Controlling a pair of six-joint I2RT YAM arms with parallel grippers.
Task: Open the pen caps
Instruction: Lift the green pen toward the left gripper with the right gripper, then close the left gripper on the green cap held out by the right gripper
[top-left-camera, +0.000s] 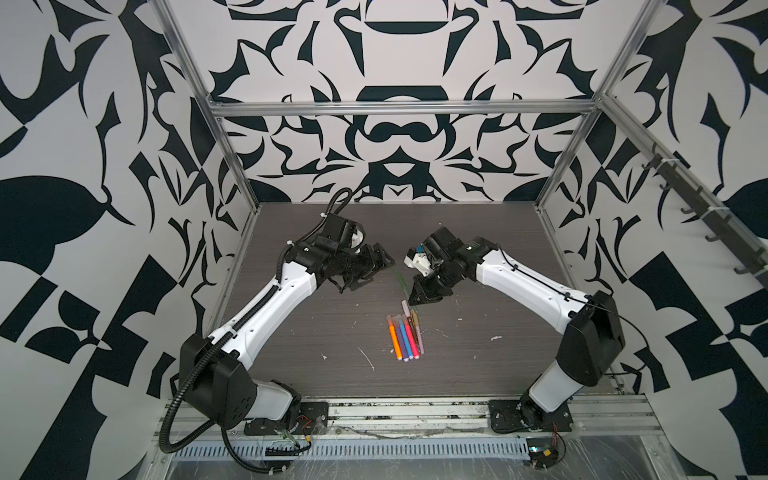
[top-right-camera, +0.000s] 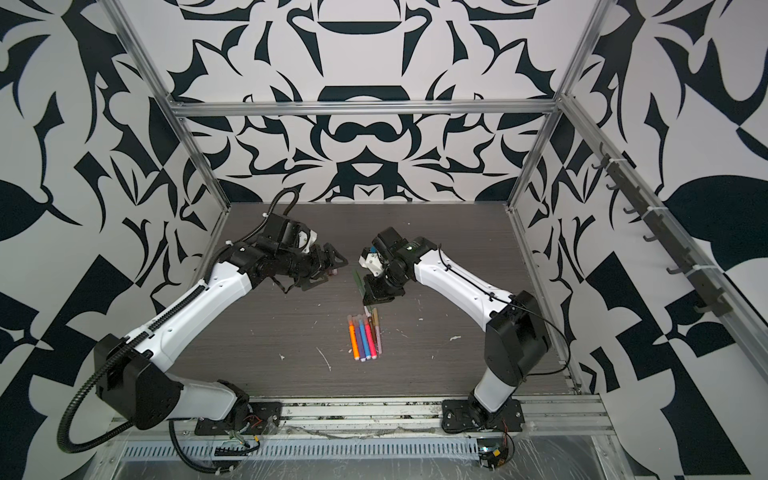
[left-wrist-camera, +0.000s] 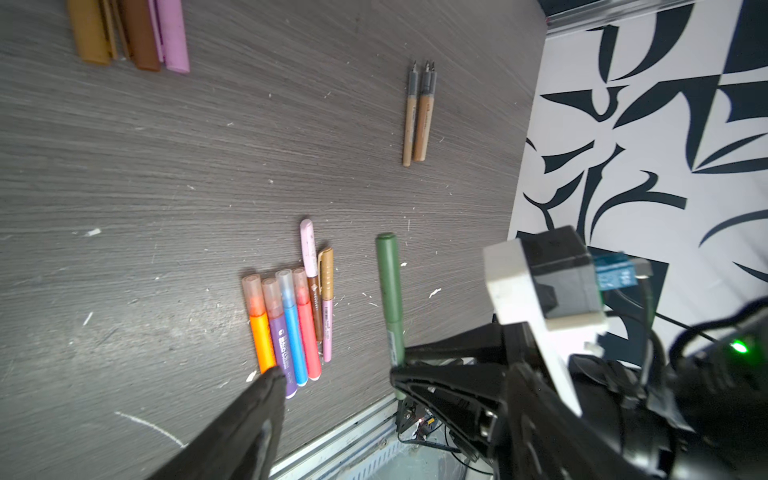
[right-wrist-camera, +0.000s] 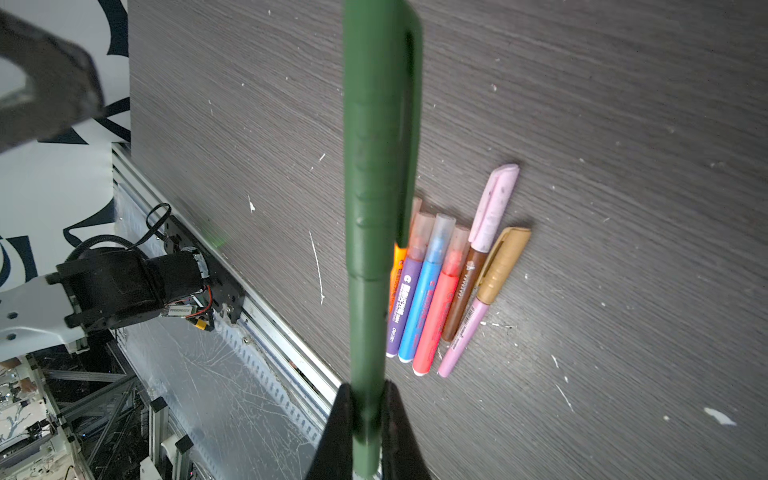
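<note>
The right tool (right-wrist-camera: 368, 401) pinches the green pen (right-wrist-camera: 370, 316) close to the tail end of its barrel, with the jaws pressed on it from both sides, so almost the whole length stands free in front of the tool. I think it is held like this on purpose: the green cap (left-wrist-camera: 387, 274), which is not yet off, points out toward the left tool (top-left-camera: 371, 272), and the long free part gives that tool room to take the cap without meeting the other fingers. The left tool is spread wide and holds nothing. It hangs above the counter (top-left-camera: 478, 365) a little apart from the capped end, so the pull has not begun. The right arm (top-left-camera: 519, 274) reaches in from its base toward the middle with the wrist bent downward, and the pen runs from the tool toward the back of the counter, lifted off it as far as I can judge. The left arm (top-left-camera: 266, 299) reaches in from its own side, with the wrist turned to the middle so that the two tools face each other. Nearer the front, six capped pens (top-left-camera: 405, 336) lie side by side on the counter, probably waiting for their turn. The left wrist view shows also some uncapped pens (left-wrist-camera: 419, 112) lying together, well apart from this row, and loose caps (left-wrist-camera: 129, 33) in a separate group, which suggests that finished barrels and caps go to two places.
</note>
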